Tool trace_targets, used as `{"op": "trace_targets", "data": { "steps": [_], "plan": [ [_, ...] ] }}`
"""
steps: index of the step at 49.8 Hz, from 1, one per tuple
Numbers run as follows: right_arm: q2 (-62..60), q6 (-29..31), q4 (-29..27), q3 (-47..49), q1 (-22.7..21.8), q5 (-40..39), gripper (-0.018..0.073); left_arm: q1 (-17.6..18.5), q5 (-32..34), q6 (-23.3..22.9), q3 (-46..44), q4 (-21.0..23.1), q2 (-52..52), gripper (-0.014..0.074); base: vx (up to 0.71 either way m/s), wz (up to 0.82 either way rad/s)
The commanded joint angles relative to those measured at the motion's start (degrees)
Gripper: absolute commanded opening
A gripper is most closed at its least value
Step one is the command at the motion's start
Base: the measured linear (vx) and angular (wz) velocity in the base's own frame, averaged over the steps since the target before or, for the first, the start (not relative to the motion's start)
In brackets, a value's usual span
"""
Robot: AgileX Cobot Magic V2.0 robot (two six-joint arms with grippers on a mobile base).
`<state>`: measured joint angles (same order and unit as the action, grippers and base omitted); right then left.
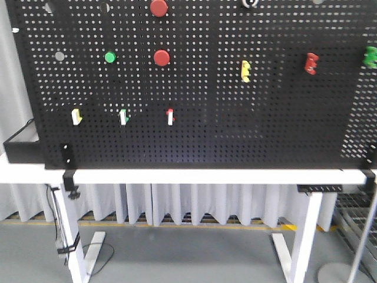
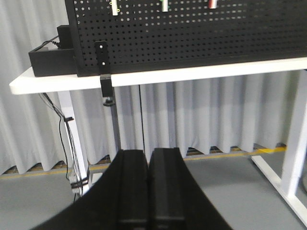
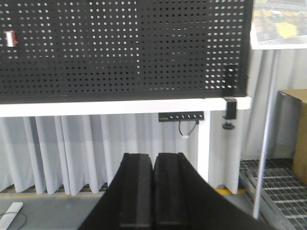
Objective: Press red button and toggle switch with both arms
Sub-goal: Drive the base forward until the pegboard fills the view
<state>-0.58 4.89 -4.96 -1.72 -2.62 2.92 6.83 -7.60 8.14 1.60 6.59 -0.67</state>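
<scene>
On the black pegboard [image 1: 194, 135], the red button [image 1: 158, 7] sits at the top edge of the front view, with a slightly smaller red button [image 1: 161, 57] below it. Three small white toggle switches stand in a row lower down: a yellow-tipped one [image 1: 76, 116], a green-tipped one [image 1: 123, 117] and a red-tipped one [image 1: 170, 116]. My left gripper [image 2: 148, 153] is shut and empty, low in front of the table, well below the switches [image 2: 164, 5]. My right gripper [image 3: 154, 155] is also shut and empty, below the board, with the red-tipped switch [image 3: 9, 38] up to its left. Neither gripper shows in the front view.
A green button [image 1: 110, 57] sits left of the smaller red one. Yellow [image 1: 245, 71], red [image 1: 311, 62] and green [image 1: 370, 56] clips hang on the board's right. The board is clamped to a white table [image 1: 194, 175]. A black box [image 2: 50, 60] is at the table's left end.
</scene>
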Motion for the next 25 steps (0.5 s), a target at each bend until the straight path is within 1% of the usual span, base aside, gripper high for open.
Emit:
{"op": "trace_targets", "data": {
  "steps": [1,25],
  "plan": [
    [-0.9,0.3,0.2,-0.7,-0.4,-4.7,-0.0003,0.1,4.4,-0.2,2.0,0.1,-0.9,0.0001,0.44,0.06],
    [-0.9,0.3,0.2,-0.7,-0.4,-4.7,-0.0003,0.1,4.4,-0.2,2.0,0.1,-0.9,0.0001,0.42,0.02]
  ]
}}
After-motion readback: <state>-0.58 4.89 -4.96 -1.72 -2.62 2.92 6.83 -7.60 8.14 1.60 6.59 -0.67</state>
